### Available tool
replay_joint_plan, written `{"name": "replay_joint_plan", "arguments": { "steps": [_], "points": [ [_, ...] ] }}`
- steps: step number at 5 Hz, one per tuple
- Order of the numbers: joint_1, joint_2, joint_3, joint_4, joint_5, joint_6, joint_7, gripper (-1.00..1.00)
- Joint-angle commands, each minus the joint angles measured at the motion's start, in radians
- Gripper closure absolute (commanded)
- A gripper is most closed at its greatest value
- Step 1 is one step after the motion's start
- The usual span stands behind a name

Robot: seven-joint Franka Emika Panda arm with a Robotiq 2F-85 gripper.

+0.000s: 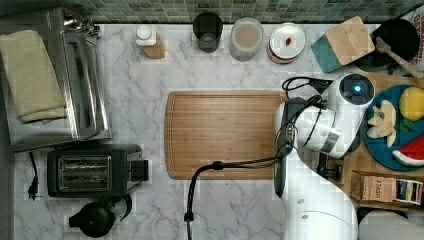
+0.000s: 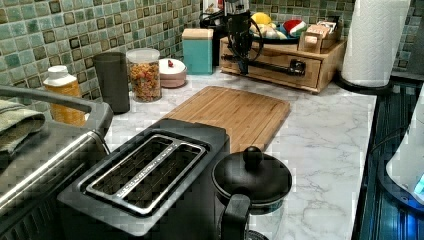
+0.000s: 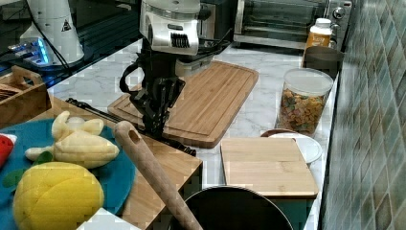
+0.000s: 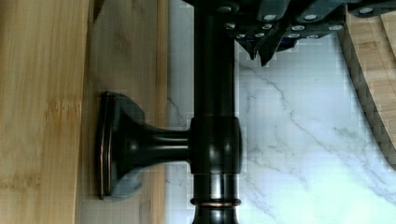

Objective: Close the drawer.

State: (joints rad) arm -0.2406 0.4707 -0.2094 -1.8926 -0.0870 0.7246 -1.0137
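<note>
A Franka arm's gripper (image 2: pixel 243 66) reached down to the thin black bar handle (image 2: pixel 265 65) of the drawer (image 2: pixel 312 71), which was set in a low light-wood stand (image 2: pixel 332 52) at the far end of the marble counter (image 1: pixel 150 85) in the left view. The drawer's front looked about flush with the stand there. In the wrist view, the gripper's (image 4: pixel 259 52) dark fingertips (image 4: pixel 254 50) were drawn together with no gap between them. They held nothing and sat just beside the bar, on its counter side. In the right view, the gripper (image 3: pixel 155 125) tapered to a point right at the handle (image 3: pixel 179 144), between the stand and a grooved wooden cutting board (image 1: pixel 220 132). A blue plate (image 1: pixel 374 146) of cut fruit rested on top of the stand, at the top view's right, with the arm's white body beside it.
</note>
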Motion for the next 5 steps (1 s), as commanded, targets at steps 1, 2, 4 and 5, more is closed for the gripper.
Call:
{"name": "replay_joint_plan", "arguments": {
  "steps": [1, 2, 4, 5],
  "points": [
    [-0.164, -0.014, -0.099, 0.140, -0.053, 0.060, -0.038, 1.00],
    [-0.138, -0.010, -0.130, 0.140, -0.033, 0.062, -0.050, 1.00],
    [-0.136, -0.010, -0.131, 0.140, -0.032, 0.061, -0.051, 1.00],
    [-0.136, -0.010, -0.131, 0.140, -0.032, 0.061, -0.050, 1.00]
  ]
}}
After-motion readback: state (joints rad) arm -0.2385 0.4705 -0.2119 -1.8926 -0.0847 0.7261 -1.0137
